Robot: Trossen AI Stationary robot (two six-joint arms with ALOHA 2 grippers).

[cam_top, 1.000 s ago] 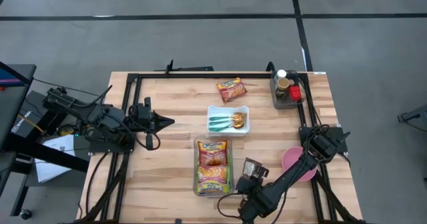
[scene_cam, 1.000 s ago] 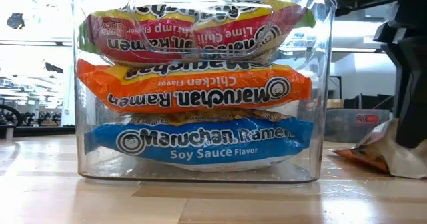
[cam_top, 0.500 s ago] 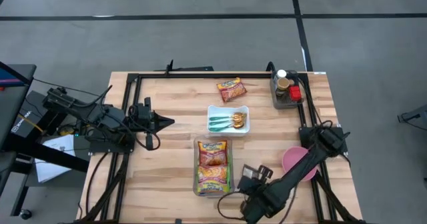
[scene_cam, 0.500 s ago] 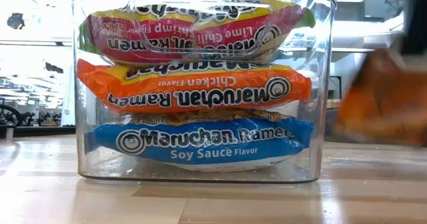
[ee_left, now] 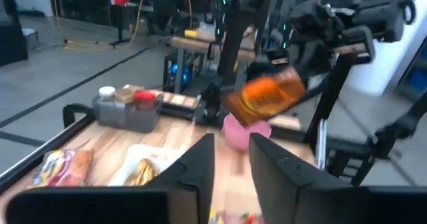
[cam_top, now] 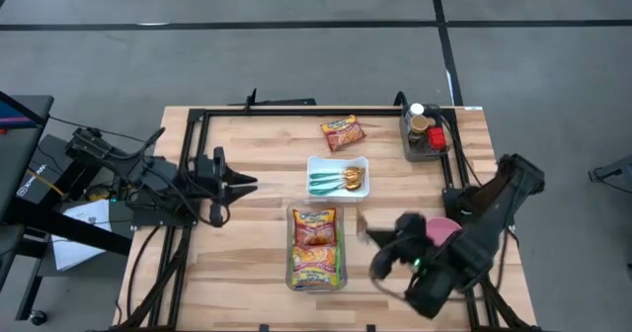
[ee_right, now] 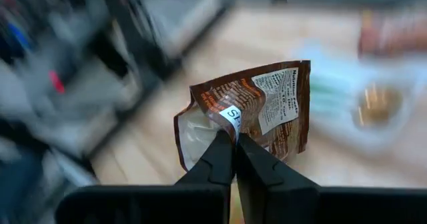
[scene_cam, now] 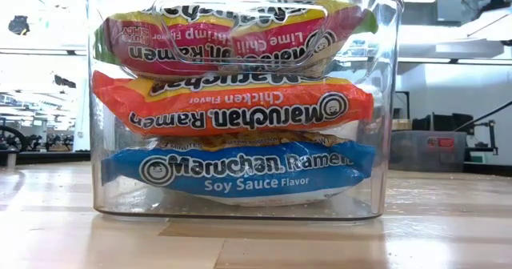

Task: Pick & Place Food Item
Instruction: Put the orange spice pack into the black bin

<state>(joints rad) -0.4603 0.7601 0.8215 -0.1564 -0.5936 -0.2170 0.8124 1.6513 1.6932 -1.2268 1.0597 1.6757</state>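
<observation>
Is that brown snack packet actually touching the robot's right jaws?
Touching: the right wrist view shows the right gripper pinching the brown snack packet's edge between its shut jaws.

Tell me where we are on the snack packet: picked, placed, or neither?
Picked, not placed. The right end effector is shut on the brown snack packet, lifted off the table beside the clear ramen bin. Left to do: carry it to its destination, which I cannot identify, and release. The left end effector is opening and starting to move at the table's left.

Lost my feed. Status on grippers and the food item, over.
Right gripper shut on snack packet, lifted beside ramen bin. Left gripper opening and starting to move at left side. Nothing in the way.
</observation>
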